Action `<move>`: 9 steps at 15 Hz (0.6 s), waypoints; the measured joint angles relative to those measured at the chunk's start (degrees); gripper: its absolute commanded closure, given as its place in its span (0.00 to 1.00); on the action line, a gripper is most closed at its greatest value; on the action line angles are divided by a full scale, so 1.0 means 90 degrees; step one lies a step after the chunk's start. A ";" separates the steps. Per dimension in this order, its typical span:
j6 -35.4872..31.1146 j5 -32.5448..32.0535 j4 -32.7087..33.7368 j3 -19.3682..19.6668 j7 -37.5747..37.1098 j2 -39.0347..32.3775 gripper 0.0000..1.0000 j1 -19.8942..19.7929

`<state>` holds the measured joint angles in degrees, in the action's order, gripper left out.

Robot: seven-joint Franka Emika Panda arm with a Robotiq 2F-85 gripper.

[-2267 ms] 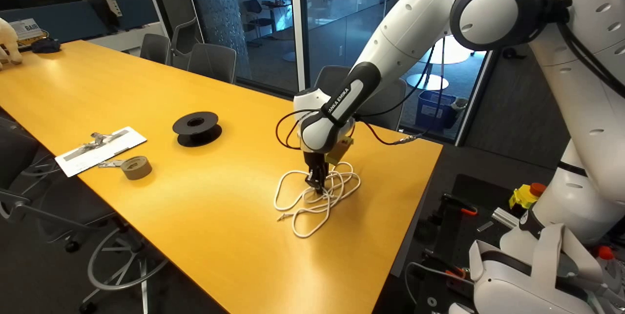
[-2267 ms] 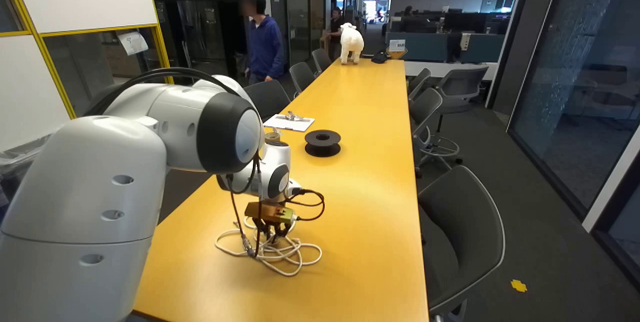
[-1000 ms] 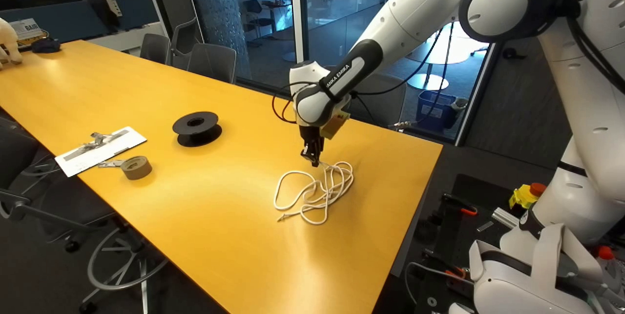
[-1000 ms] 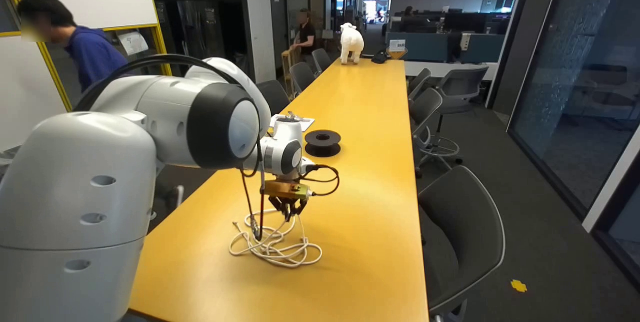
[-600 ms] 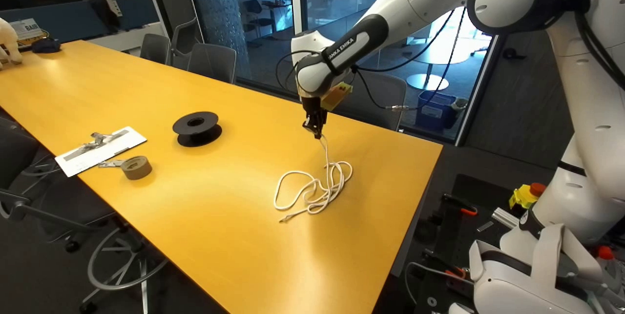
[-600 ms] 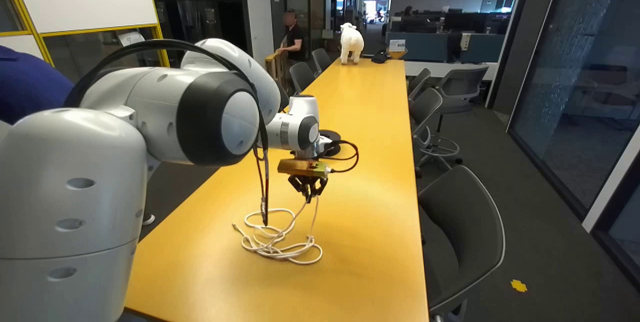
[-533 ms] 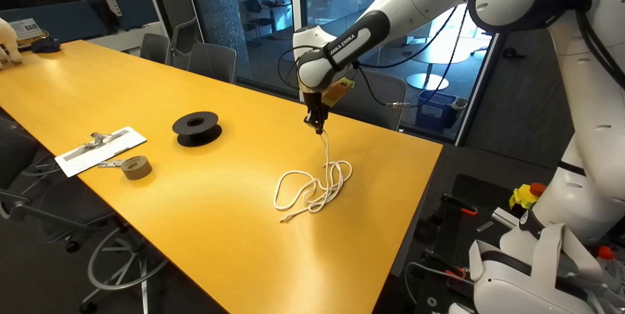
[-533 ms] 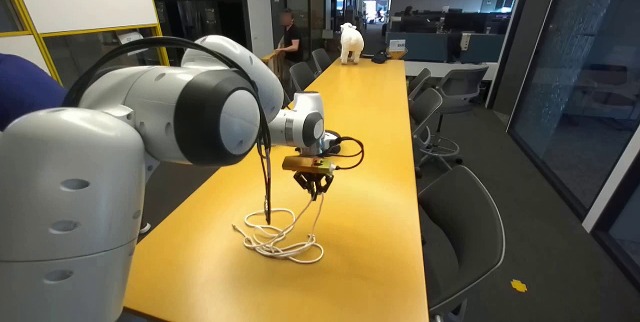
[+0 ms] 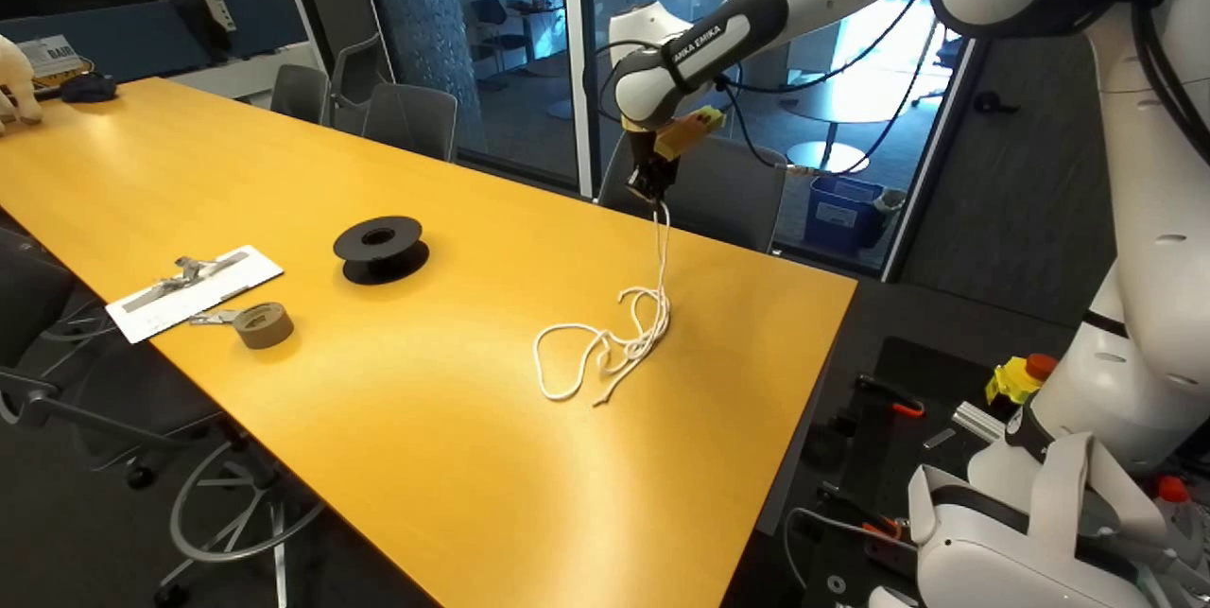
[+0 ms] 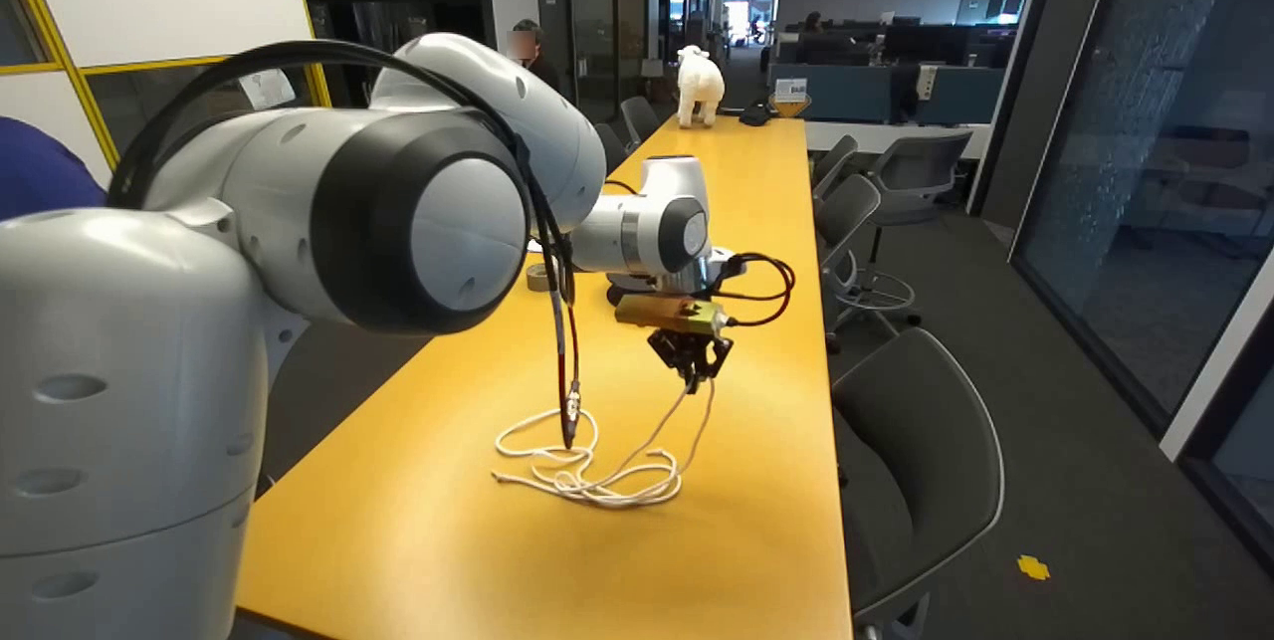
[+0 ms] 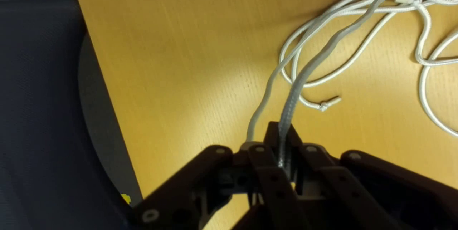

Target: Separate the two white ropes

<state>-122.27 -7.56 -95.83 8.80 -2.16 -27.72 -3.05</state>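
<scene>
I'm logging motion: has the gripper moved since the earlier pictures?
Yes: in an exterior view, the gripper has moved upward, closer to the grey chair behind it.

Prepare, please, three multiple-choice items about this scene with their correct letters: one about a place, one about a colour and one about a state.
1. Where is the spool?
A. On a chair
B. On the table
C. On the floor

2. What colour is the bin?
A. Blue
B. Red
C. Green

3. In what state are the jaws?
A. Wide open
B. Shut, holding nothing
C. Shut on rope

1: B, since an exterior view shows it resting there.
2: A, since its walls look blue in an exterior view.
3: C, since strands run up to them in both exterior views and between them in the wrist view.
</scene>
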 measured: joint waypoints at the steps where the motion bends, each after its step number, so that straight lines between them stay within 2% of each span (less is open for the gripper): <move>1: 0.0052 -0.0022 -0.0051 0.0031 -0.0043 0.0049 0.97 -0.0035; 9: 0.0061 -0.0024 -0.1281 0.0075 0.0084 0.0716 0.97 -0.0423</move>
<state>-121.73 -7.78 -107.35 9.47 -1.40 -21.27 -6.85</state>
